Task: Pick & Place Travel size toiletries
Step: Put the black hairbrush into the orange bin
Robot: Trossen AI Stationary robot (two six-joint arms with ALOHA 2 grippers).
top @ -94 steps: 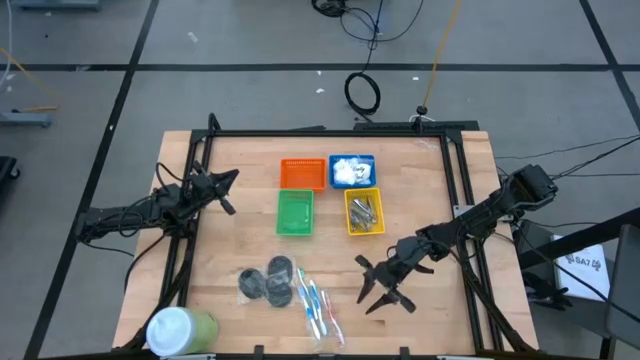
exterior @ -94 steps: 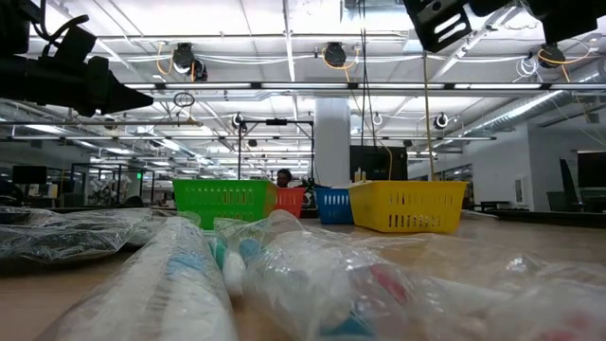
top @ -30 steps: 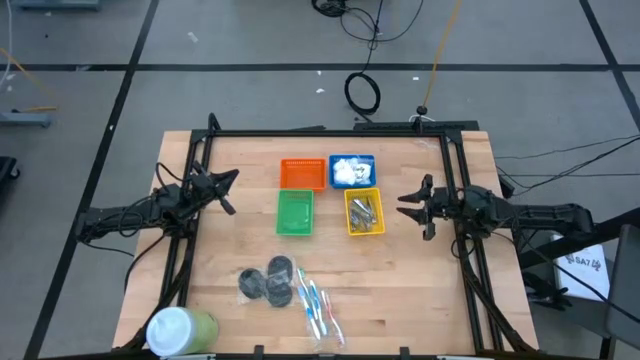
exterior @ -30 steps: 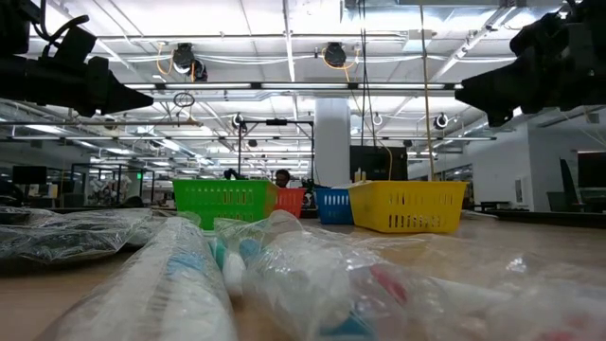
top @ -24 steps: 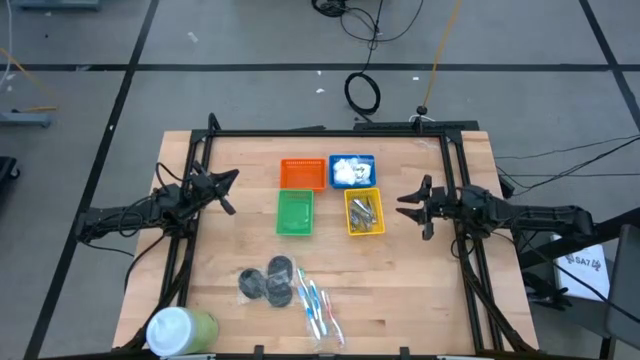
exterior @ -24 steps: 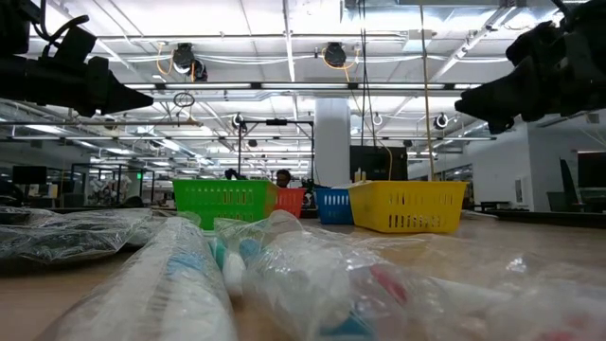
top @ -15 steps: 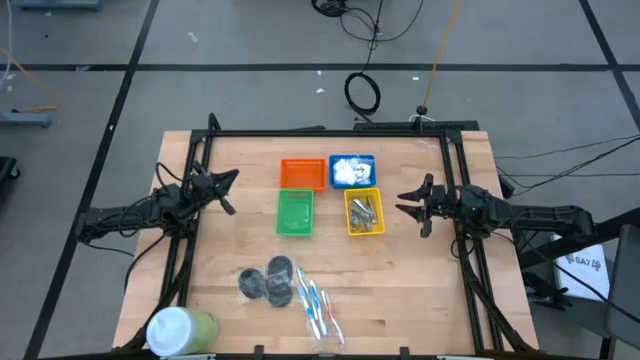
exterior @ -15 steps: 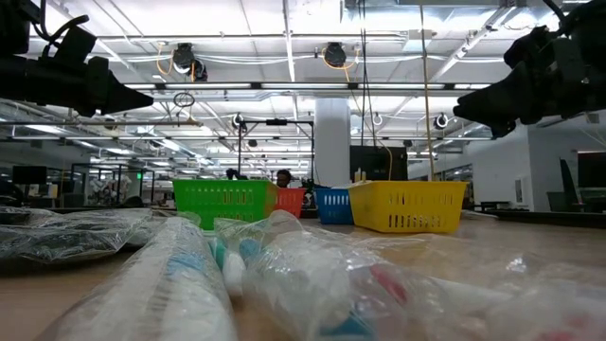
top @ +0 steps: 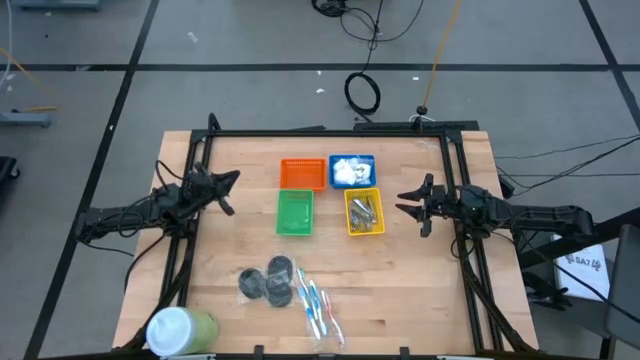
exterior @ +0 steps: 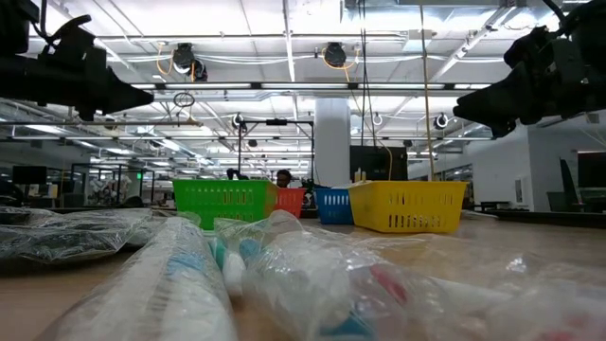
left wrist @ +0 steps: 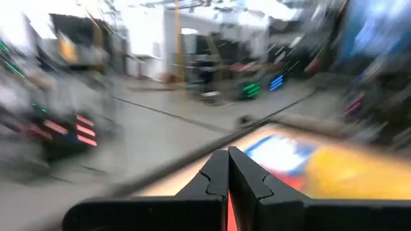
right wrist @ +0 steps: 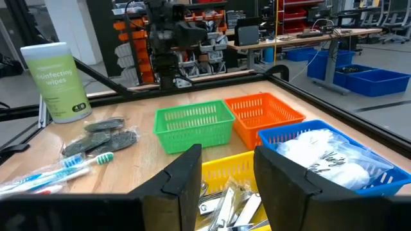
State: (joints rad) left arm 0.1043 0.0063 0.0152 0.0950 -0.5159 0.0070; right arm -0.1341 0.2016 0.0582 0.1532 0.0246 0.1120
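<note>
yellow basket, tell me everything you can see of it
The yellow basket is a small rectangular plastic bin with slotted, mesh-like walls, standing upright on the wooden table. It sits just in front of the blue basket and right of the green basket. Several silver metal clippers lie loosely piled inside. The right tool hangs beside it, open, not touching it.

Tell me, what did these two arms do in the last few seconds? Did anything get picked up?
The right claw pulled away from the bare near-right part of the table and now hangs open and empty beside the yellow basket. Nothing was picked up. The left claw, toothbrushes, discs and other baskets stayed put.
</note>
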